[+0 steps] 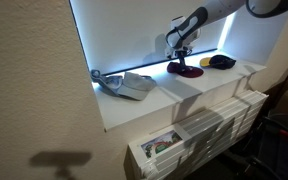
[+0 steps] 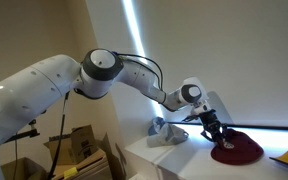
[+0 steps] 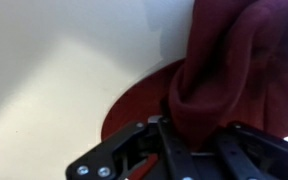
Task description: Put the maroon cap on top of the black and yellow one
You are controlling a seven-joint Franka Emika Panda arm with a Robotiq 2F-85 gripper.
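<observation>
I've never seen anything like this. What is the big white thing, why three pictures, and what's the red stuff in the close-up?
The white thing is a robot arm, steered remotely by a person. Two pictures come from cameras standing in the room; the close-up comes from a camera on the arm's wrist. On the white ledge lie three baseball caps: a light grey cap, the maroon cap and the black and yellow one. The gripper, a two-fingered claw, pinches the maroon cap's fabric: that is the red stuff.
</observation>
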